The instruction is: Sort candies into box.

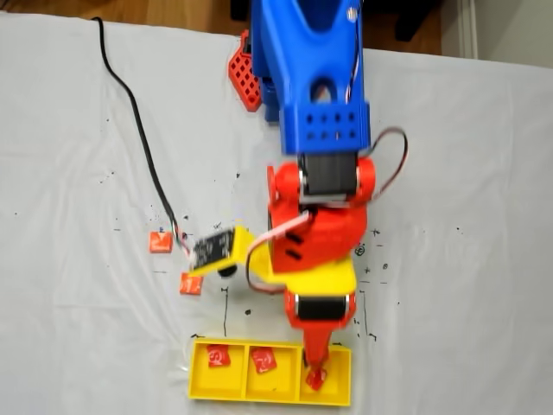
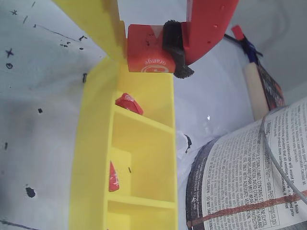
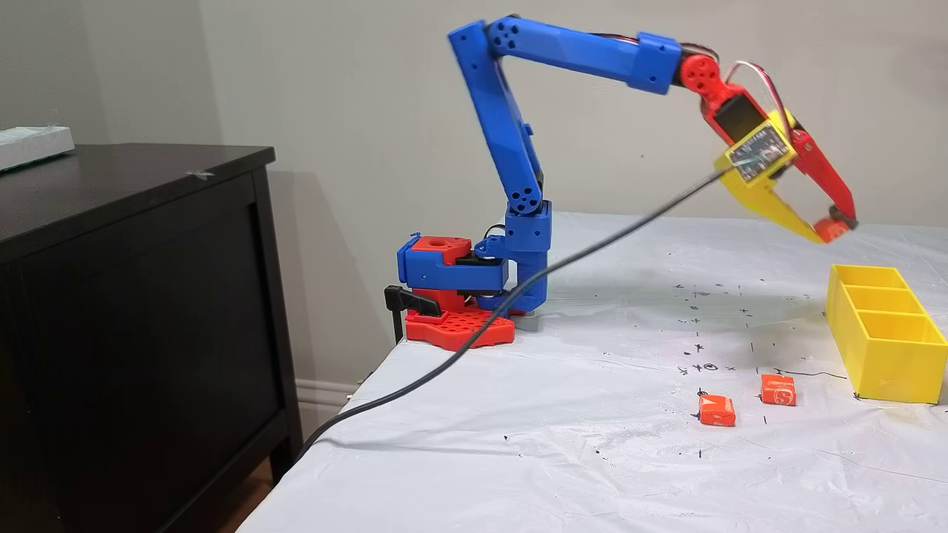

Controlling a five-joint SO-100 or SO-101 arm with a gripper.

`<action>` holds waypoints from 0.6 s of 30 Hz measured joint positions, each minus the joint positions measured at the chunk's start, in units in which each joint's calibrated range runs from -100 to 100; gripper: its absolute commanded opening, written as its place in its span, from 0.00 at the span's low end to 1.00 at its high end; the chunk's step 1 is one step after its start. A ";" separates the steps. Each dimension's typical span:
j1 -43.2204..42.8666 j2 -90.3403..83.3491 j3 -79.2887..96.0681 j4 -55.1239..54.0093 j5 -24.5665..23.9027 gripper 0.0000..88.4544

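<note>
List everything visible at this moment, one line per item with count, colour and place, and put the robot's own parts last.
candies on the cloth: two, orange-red, lying apart, left of the box in a fixed view.
candies in the box: three, red, one in each compartment.
held candy: one, orange-red, pinched in the tool above the third compartment.
box: one, bright yellow, three compartments in a row, near the table edge.
tablecloth: one, white with black pen marks.
cable: one, black, trailing across the cloth.
printed paper: one, black text on white, beside the box in the wrist view.
cabinet: one, dark, beside the table.
arm: one, blue and red.
tool: one, yellow and red fingers, shut on the candy.
</note>
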 measured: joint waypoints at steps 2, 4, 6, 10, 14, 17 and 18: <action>0.00 3.47 -2.14 -1.51 -0.39 0.00; 0.00 4.74 -3.25 -1.83 -0.59 0.00; 0.00 5.33 -4.19 -1.83 -0.63 0.00; 0.00 6.26 -5.82 0.56 -0.63 0.01; -0.70 7.19 -5.90 0.71 -0.63 0.10; -1.48 7.36 -5.90 0.16 -0.63 0.18; -1.64 7.36 -5.90 -0.08 -0.63 0.18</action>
